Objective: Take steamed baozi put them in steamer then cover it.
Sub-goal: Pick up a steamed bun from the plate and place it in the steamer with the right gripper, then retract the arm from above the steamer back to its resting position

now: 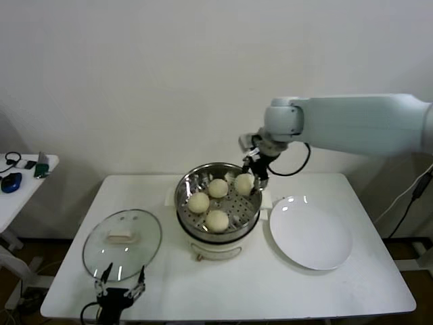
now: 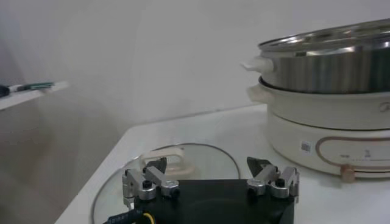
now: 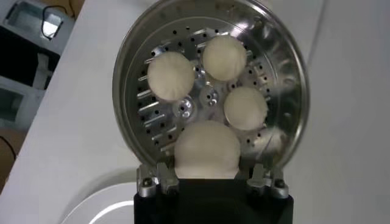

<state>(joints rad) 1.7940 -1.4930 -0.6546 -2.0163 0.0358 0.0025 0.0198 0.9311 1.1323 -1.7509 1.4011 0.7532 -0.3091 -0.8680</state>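
The steamer [image 1: 186,186] stands mid-table on its white base [image 1: 203,249]. Three baozi [image 1: 218,187] [image 1: 198,202] [image 1: 216,220] lie on its perforated bottom. My right gripper [image 1: 252,181] reaches into its far right side. It is shut on a fourth baozi [image 1: 243,183], which fills the gap between the fingers in the right wrist view [image 3: 207,149]. The glass cover [image 1: 101,254] lies flat on the table left of the steamer. My left gripper [image 1: 120,279] is open and empty just in front of the cover [image 2: 207,155], near the table's front edge.
An empty white plate [image 1: 311,233] lies on the table right of the steamer. A small side table [image 1: 20,177] with a blue mouse and cables stands at the far left. In the left wrist view the steamer [image 2: 329,67] stands to the right of the cover.
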